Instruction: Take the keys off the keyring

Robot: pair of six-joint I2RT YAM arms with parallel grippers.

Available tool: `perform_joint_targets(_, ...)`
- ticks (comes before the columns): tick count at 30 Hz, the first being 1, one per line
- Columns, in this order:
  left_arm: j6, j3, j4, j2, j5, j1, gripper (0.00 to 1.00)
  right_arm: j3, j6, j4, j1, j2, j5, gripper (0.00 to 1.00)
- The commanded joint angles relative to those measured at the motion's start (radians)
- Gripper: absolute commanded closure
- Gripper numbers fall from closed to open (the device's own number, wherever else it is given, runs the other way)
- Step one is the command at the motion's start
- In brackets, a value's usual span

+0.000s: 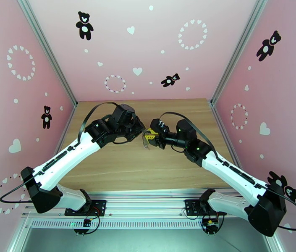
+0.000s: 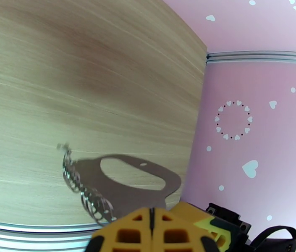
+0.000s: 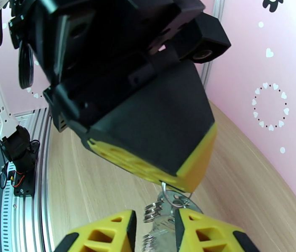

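Both arms meet above the middle of the wooden table [image 1: 122, 173]. My left gripper [image 1: 142, 132] is shut on the keyring [image 2: 127, 199], a flat silvery oval loop that sticks out past its yellow fingertips [image 2: 135, 232], with a blurred cluster of small rings [image 2: 87, 194] at its far end. In the right wrist view the left gripper [image 3: 180, 185] hangs overhead, pinching a thin ring. The metal bunch [image 3: 161, 223] dangles below it, between the parted fingers of my right gripper [image 3: 154, 234]. I cannot tell the keys apart from that bunch.
Pink walls [image 1: 30, 80] with bears and hearts close in the table on three sides. An aluminium rail [image 1: 148, 199] with the arm bases runs along the near edge. Bare wood lies below the grippers.
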Motion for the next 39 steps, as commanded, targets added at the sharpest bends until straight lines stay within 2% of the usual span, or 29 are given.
perform_joint_targets(1,0.021,0.009,0.026,-0.022,0.027,0.002,1.0,0.045,0.012,-0.034,-0.012,0.025,-0.044,0.7)
perform_joint_targets(12,0.027,0.016,0.021,-0.024,0.026,-0.002,1.0,0.044,0.012,-0.044,-0.039,0.019,-0.019,0.71)
perform_joint_targets(21,0.032,0.025,0.024,-0.019,0.031,-0.004,1.0,0.032,0.021,-0.04,-0.057,-0.006,-0.017,0.65)
perform_joint_targets(25,0.028,0.028,0.034,-0.014,0.035,-0.006,1.0,0.058,0.04,-0.042,-0.057,0.038,-0.1,0.64)
perform_joint_targets(39,0.054,0.051,0.014,-0.004,0.027,-0.016,1.0,0.062,0.025,-0.047,-0.057,0.034,-0.126,0.67)
